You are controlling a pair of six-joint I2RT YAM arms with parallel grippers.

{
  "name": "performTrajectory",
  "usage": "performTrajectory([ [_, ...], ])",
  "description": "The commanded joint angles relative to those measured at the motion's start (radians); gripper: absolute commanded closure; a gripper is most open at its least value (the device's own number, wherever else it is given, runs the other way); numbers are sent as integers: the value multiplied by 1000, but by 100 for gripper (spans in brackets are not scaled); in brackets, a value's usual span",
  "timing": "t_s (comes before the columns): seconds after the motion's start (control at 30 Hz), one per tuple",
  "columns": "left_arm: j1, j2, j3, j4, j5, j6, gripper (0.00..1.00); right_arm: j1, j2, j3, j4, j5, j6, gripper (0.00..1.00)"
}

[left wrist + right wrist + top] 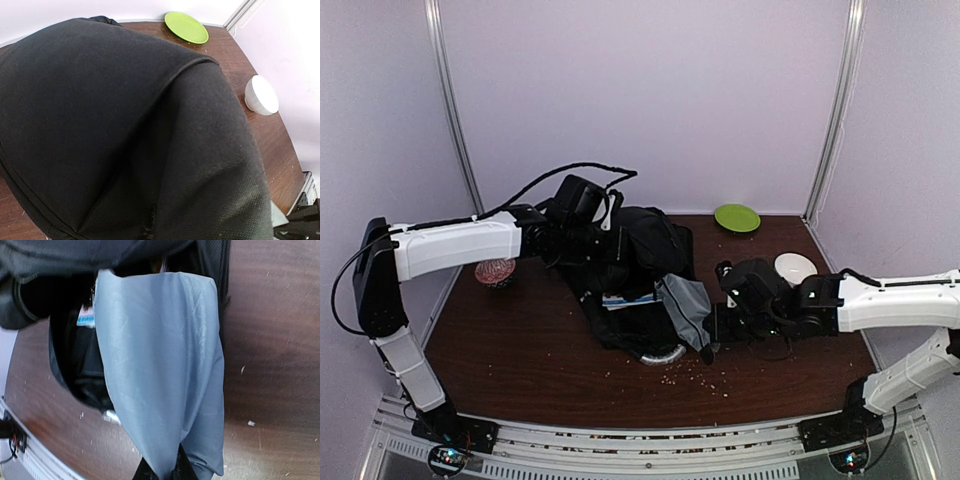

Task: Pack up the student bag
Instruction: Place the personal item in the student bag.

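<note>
Holding: left gripper [584,243] clamped on student bag [645,245], far-left top | right gripper [161,471] pinching grey pouch [160,365], near right

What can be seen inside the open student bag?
Inside the student bag, beside the grey pouch pinched by the right gripper, a light-blue and white edge shows. The pouch hides some of the rest.

Our left arm [455,247] reaches rightward, raised, left gripper [575,240] closed. Our right arm [895,300] stretches leftward, held low, right gripper [162,471] pinched shut at its fingertips.
</note>
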Motion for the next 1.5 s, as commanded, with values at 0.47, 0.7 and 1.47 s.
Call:
performTrajectory([
  [0.47, -23, -61, 3, 207, 193, -25, 100, -67, 275, 216, 164, -58, -58, 100],
  [0.7, -24, -52, 2, 212, 204, -25, 100, -70, 291, 219, 270, -147, -92, 100],
  [1.47, -72, -12, 107, 207, 313, -35, 100, -36, 239, 151, 594, 271, -359, 100],
])
